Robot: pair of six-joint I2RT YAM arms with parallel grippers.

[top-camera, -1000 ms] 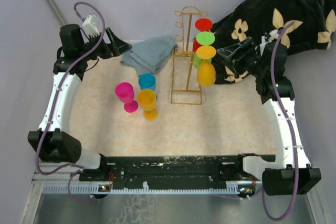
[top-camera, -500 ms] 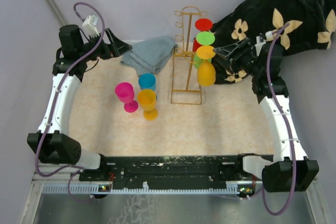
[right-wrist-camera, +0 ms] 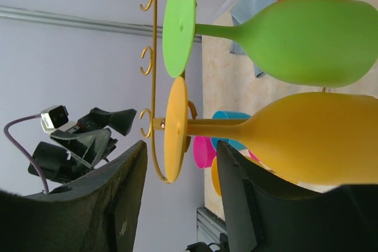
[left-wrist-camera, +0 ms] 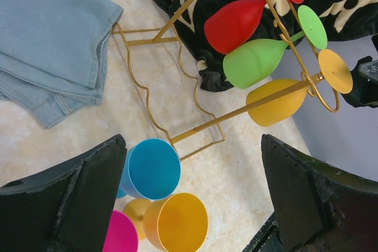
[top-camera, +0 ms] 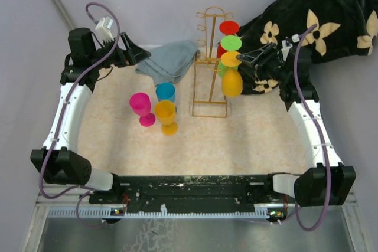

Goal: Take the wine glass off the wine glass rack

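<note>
The gold wine glass rack (top-camera: 211, 57) stands at the back middle of the table. Three wine glasses hang upside down on its right side: red (top-camera: 228, 27), green (top-camera: 231, 43) and yellow (top-camera: 231, 82). My right gripper (top-camera: 245, 63) is at the yellow glass's foot. In the right wrist view its fingers (right-wrist-camera: 182, 151) stand on either side of the foot disc (right-wrist-camera: 175, 128), with a gap on both sides, so it is open. My left gripper (top-camera: 133, 51) hangs wide open at the back left, holding nothing.
Pink (top-camera: 140, 105), blue (top-camera: 165, 91) and yellow (top-camera: 166, 113) glasses stand upright on the table left of the rack. A folded blue-grey cloth (top-camera: 168, 60) lies at the back. A black floral blanket (top-camera: 319, 22) lies behind my right arm.
My right gripper has moved left to the rack, and its fingers have narrowed around the yellow glass's foot. The left arm has hardly moved.
</note>
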